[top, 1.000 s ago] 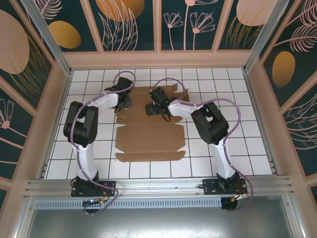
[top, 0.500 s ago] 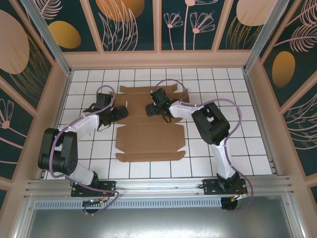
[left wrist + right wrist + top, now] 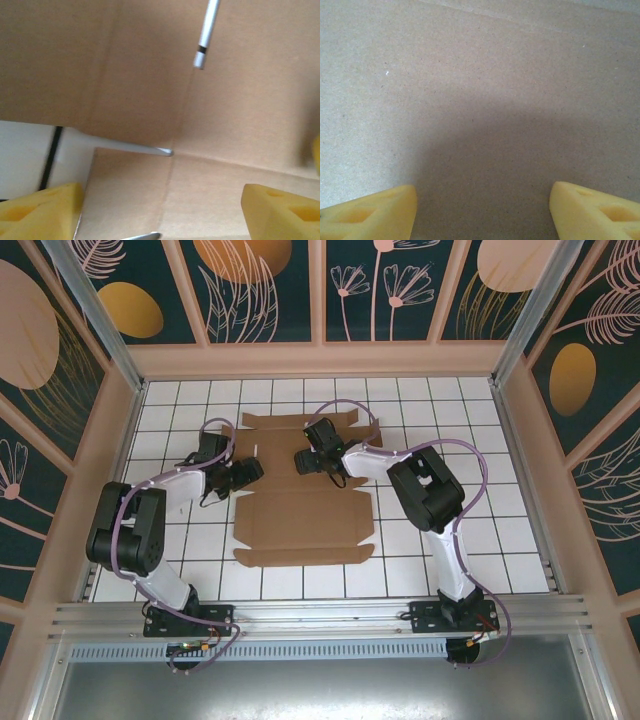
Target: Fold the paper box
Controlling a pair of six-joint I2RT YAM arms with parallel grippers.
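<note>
Paper box lies on white tiled table.

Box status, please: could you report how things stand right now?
Left fingers open at left edge of box. Right fingers open over its far middle. Box flat, unfolded. Thin white stick lies on it near left fingers.

The white tiled table carries the paper box, spread out unfolded near its middle.
</note>
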